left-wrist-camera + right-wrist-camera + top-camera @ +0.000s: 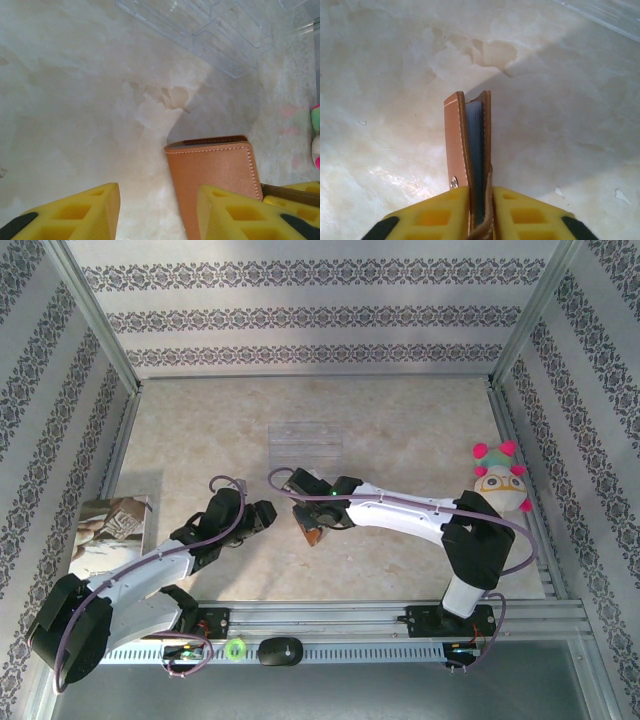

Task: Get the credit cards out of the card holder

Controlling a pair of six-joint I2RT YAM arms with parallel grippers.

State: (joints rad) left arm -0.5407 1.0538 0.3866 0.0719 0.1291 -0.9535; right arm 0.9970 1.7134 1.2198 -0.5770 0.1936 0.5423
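Top external view: reaching in from the right w/ the right pincer point(312, 520), clamping the brown wallet point(314, 534) approx. mid-worktop point(420, 430), a bit toward the near edge. Hovering just left of it w/ the left pincer point(264, 515), pointing toward the wallet, fingers apart. Showing a clear ridged tray point(305, 445) further back, apart from both pincers. Also showing a plush toy point(500, 480) sitting by the right wall and a printed box point(110, 535) lying at the left edge.

Left wrist view: holding the yellow fingers point(95, 210) apart, gripping nothing, framing bare worktop plus the wallet's left edge in the gap. Looking onto the wallet's tan outer face point(215, 170), w/ pale stitching along its edge and one short end facing the tray point(215, 35). Catching a yellow finger of the right pincer point(295, 197) at the wallet's right side, bottom corner of the pic.

Right wrist view: squeezing the wallet point(470, 150) edge-on between both yellow fingers point(435, 217), pincer closed down on it. Showing two leather flaps standing slightly parted, w/ grey-blue lining between them and a metal snap point(454, 183) on the left flap, just above the finger. Pointing the wallet's free end away from the pincer, over pale marbled worktop. Not showing clearly whether touching the worktop or lifted off it.
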